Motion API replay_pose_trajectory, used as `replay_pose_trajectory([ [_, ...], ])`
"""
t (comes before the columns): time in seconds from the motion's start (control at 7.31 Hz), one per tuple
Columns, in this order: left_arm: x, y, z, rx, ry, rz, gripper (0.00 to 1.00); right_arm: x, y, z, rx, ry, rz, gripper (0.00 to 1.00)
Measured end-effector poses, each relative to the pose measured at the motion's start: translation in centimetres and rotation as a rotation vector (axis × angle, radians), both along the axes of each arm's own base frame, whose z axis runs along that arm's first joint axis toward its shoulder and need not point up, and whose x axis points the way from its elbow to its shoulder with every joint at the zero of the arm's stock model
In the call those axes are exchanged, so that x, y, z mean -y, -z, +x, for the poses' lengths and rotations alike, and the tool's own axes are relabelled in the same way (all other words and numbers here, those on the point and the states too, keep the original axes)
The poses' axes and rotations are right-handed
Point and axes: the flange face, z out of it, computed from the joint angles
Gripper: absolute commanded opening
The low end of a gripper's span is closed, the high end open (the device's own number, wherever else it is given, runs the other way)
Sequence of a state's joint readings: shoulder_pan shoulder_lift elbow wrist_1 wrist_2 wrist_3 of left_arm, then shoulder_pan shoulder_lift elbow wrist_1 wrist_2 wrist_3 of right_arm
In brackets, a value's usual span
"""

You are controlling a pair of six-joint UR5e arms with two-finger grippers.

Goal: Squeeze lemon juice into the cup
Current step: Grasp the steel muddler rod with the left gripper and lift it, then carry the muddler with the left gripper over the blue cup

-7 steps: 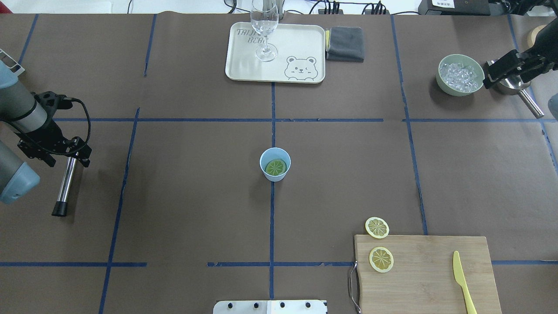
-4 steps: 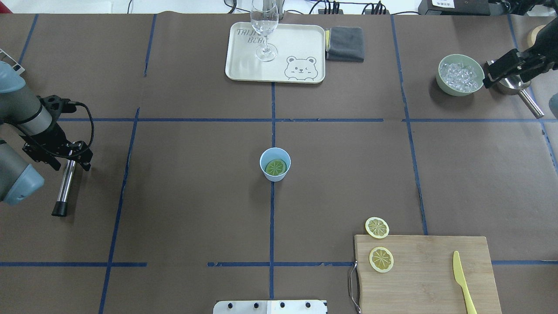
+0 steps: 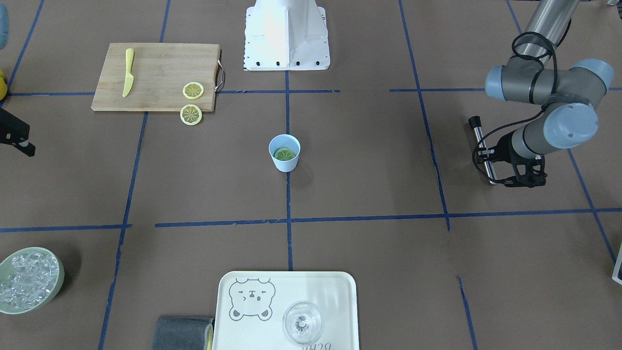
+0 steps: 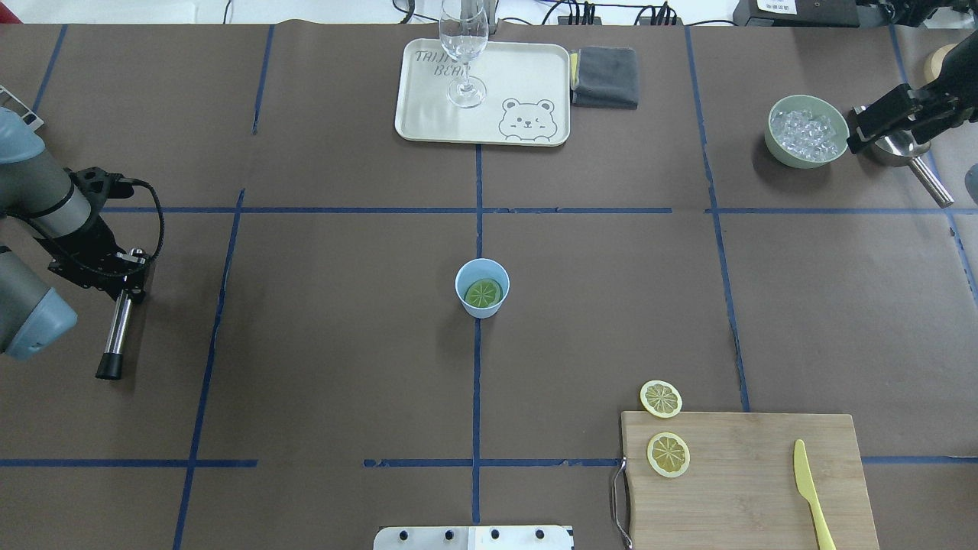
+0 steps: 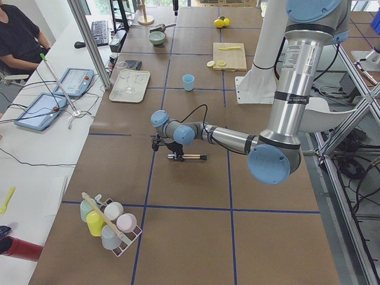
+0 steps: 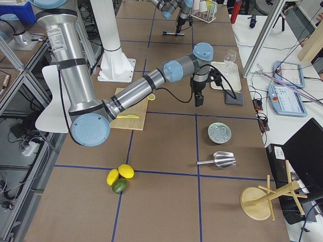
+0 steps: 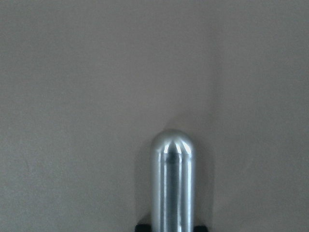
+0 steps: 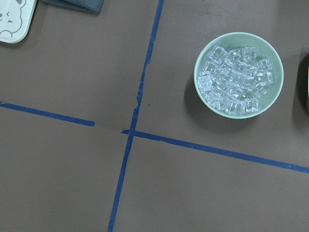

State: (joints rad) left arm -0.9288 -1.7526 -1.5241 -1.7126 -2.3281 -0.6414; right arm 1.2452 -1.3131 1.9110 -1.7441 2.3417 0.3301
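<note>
Nearest to the robot, on its right side, we see a wooden cutting board [image 4: 764, 481] on the tabletop [image 4: 344, 359]. A yellow knife [image 4: 808, 489] lies on the board near its right edge, and one lemon slice [image 4: 668, 454] lies near its left edge. A second slice [image 4: 661, 398] is on the tabletop and touches the far edge of the board.

Further out, at the left side, the left hand [image 4: 128, 284] is low over the tabletop. Its fingers are closed against the sides of a metal rod [image 4: 117, 336], which lies flat with its black tip toward the robot. In the middle the cup [image 4: 482, 307] stands upright, and the lemon [image 4: 484, 293] lies inside it with its patterned face up.

Farther, at the right, the right hand [image 4: 857, 141] hangs above bare tabletop, just beside a green bowl [image 4: 795, 162] of ice. Its fingers are apart. Farthest is a tray [image 4: 497, 126] with a clear glass [image 4: 463, 42] standing on it, and a grey cloth [image 4: 606, 76] just beside the tray.
</note>
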Motion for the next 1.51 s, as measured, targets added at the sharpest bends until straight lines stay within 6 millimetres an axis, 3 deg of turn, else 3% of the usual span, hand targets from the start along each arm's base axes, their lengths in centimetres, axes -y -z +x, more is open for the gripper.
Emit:
replay_pose_trajectory([
  [0.14,-0.1,0.3,-0.2,-0.004,-0.001,0.005,0.0,0.0,0.0,0.0,0.001,0.0,-0.001,1.0],
  [0.27,-0.1,1.9,-0.4,-0.02,0.001,0.03,0.0,0.0,0.0,0.1,0.004,-0.001,-0.003,1.0],
  [0.68,0.5,9.0,-1.3,-0.054,0.034,0.175,0.0,0.0,0.1,0.5,0.02,-0.004,-0.01,1.0],
  [1.1,3.7,19.6,-1.9,-0.008,0.195,0.432,0.0,0.1,0.0,0.5,0.02,-0.006,-0.017,1.0],
  [1.23,4.0,23.1,-1.3,0.028,0.306,0.501,0.0,0.1,-0.1,0.5,0.02,-0.006,-0.021,1.0],
  [1.51,2.7,30.2,1.2,0.03,0.537,0.593,0.0,0.1,-0.2,0.5,0.022,-0.006,-0.024,1.0],
])
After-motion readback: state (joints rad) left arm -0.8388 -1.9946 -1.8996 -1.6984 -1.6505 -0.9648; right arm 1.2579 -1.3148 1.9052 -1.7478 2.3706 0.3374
